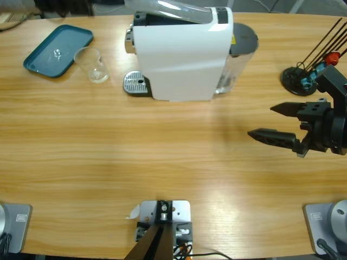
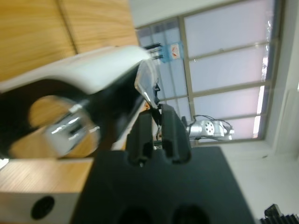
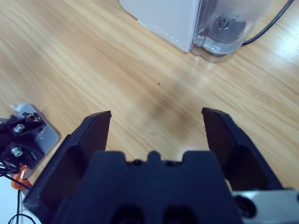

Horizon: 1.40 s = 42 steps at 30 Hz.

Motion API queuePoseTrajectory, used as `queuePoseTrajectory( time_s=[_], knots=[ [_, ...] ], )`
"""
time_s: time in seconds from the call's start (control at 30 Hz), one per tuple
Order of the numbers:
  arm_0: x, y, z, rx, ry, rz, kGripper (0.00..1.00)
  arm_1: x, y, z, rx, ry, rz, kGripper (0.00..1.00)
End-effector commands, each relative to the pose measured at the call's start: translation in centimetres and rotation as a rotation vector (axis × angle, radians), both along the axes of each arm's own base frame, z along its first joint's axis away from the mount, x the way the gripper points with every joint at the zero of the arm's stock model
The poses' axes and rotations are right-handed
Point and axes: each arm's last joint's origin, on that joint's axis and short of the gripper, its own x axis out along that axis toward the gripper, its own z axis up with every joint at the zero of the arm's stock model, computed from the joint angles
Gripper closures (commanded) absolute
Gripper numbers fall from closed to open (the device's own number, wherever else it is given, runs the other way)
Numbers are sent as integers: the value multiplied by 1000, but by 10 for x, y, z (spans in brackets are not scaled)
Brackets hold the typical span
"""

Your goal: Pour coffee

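— Left claw [image 2: 156,114]?
— Mine's clenched on the lever [image 2: 144,81] of the machine [image 1: 184,59].
— Right claw [image 1: 267,122]?
— Released, jaws wide, over bare counter [image 1: 162,162] to the machine's right.
— Coffee?
— Can't tell if there's any. The glass [image 1: 95,65] stands just beside the tray [image 1: 43,58] – left of the machine, off the grate [image 1: 135,83].

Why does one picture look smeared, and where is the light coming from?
Left wrist view: the white machine close to the lens is blurred, and bright windows behind wash out the background. High view: even light, with soft sheen on the table. Right wrist view: sharp, with a faint shadow on the table ahead of the open right pincer.
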Motion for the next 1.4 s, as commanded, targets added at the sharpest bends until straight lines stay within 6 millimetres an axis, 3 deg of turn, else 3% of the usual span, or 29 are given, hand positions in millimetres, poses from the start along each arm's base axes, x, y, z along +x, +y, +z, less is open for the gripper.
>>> queuePoseTrajectory(
  time_s=[0.03, 0.17, 0.3, 0.37, 0.4, 0.43, 0.6, 0.7, 0.87, 0.93, 1.0, 1.17, 1.27, 1.4],
  knots=[
    [-7, -4, 16, -25, -24, -34, 1000, -2, -1, -4, -5, 4, -7, 161],
    [-7, -4, 19, -28, -29, -35, 1000, -3, -1, -4, -5, 4, -6, 161],
    [-11, -2, 38, -50, -75, -27, 982, -3, -2, -4, -4, 2, -8, 161],
    [-14, 1, 46, -57, -90, -22, 360, -3, -2, -3, -3, 1, -8, 161],
    [-16, 2, 50, -60, -97, -20, 143, -3, -2, -3, -2, 1, -8, 161],
    [-18, 3, 52, -62, -103, -20, 62, -3, -2, -3, -1, 1, -7, 161],
    [-21, 8, 50, -55, -101, -5, 50, -4, -3, -2, 3, -2, -6, 162],
    [-35, 16, 53, -27, -156, 68, 60, -5, -4, -2, 7, -7, -7, 163],
    [-83, 43, 69, 157, -322, 323, 82, -6, -6, -1, 5, -19, -18, 165],
    [-109, 51, 81, 316, -425, 399, 84, -8, -8, 1, 2, -30, -34, 171],
    [-134, 58, 90, 516, -529, 454, 82, -9, -13, 2, -8, -52, -75, 243],
    [-180, 66, 90, 914, -774, 466, 79, -4, -22, 11, -20, -83, -330, 209],
    [-199, 78, 86, 962, -835, 475, 58, 3, -26, 18, -122, -69, -497, 24],
    [-218, 92, 81, 954, -866, 460, 12, 11, -51, 33, -116, -46, -773, 13]
  ],
)
